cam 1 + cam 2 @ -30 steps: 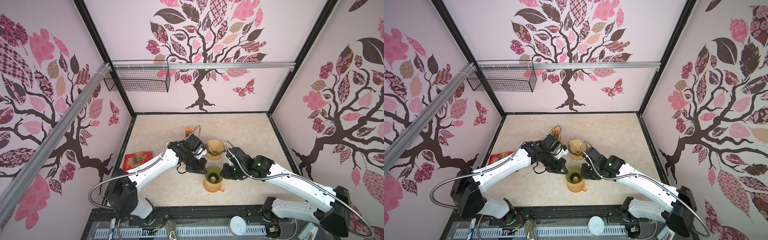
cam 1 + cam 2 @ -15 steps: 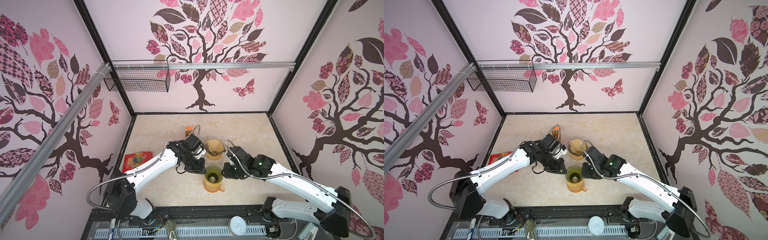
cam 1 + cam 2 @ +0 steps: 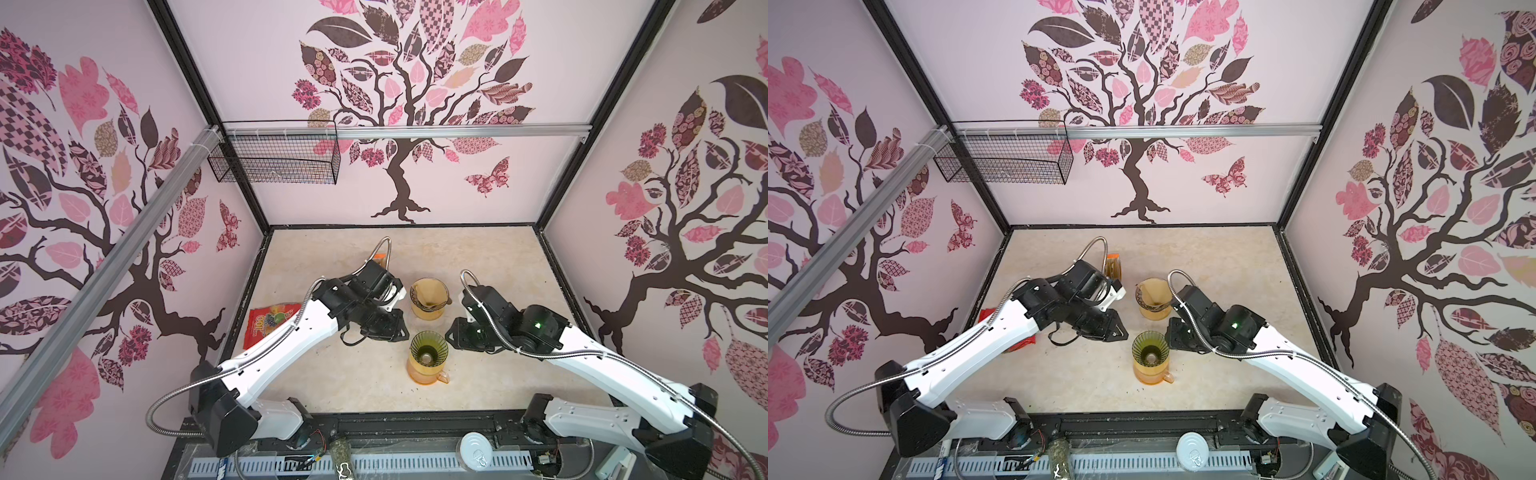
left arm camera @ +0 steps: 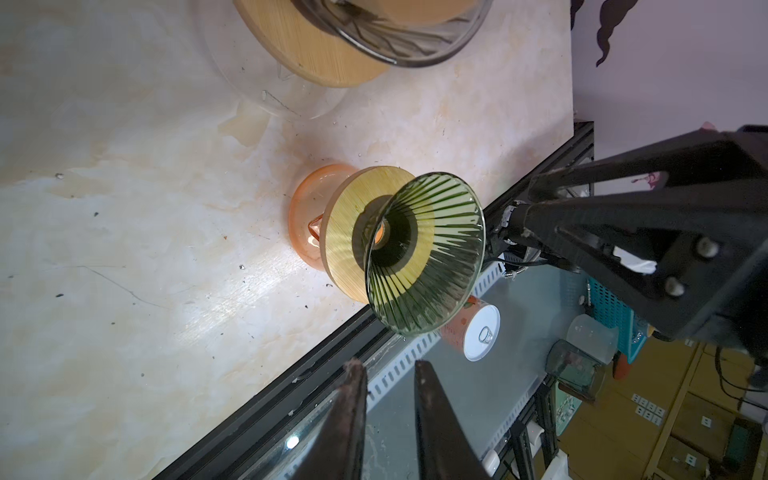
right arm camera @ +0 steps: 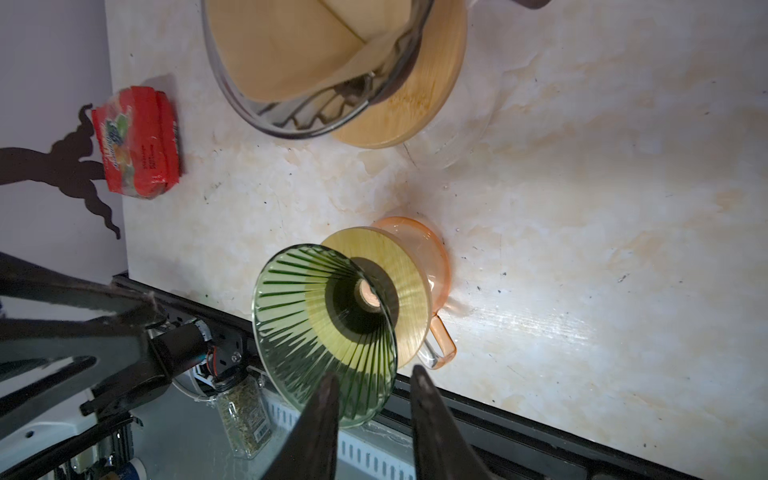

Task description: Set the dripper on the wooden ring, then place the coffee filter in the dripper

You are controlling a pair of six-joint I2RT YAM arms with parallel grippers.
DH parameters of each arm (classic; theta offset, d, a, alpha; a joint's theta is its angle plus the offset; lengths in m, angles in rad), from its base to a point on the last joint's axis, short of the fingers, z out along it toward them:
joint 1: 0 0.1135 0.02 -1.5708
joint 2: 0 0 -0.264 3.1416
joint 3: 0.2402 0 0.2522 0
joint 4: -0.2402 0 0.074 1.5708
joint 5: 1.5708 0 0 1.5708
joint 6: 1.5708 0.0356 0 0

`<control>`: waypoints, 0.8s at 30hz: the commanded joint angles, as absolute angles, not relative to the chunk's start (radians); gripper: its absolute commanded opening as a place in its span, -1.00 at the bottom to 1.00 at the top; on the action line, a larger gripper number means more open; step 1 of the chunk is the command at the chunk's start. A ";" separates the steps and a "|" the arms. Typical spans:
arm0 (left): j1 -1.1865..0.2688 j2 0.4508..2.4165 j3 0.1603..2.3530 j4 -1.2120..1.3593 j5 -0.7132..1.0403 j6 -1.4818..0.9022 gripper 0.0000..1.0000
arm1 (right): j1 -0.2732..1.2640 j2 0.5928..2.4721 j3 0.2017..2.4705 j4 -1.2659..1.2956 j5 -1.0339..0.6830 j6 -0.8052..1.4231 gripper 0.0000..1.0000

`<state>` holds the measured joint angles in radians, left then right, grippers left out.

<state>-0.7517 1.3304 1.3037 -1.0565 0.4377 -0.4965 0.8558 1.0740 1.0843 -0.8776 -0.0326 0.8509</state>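
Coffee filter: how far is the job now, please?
Done: a brown paper filter sits inside the clear glass dripper. In hand: nothing; the left end effector and right end effector are empty, slightly open. Remaining: the green dripper holds no filter.

Quick count here: two drippers, a green dripper point(image 3: 429, 354) and a clear dripper point(image 3: 430, 293). One brown paper filter point(image 5: 282, 45), one orange mug point(image 3: 424, 372), one red snack packet point(image 3: 264, 322), one wire basket point(image 3: 274, 162), one white-topped can point(image 3: 476, 451), one herb jar point(image 3: 340, 449).
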 commanded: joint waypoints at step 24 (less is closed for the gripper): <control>-0.604 1.452 1.573 -1.109 -0.029 -0.638 0.11 | 0.818 0.958 1.484 -1.071 0.068 0.739 1.00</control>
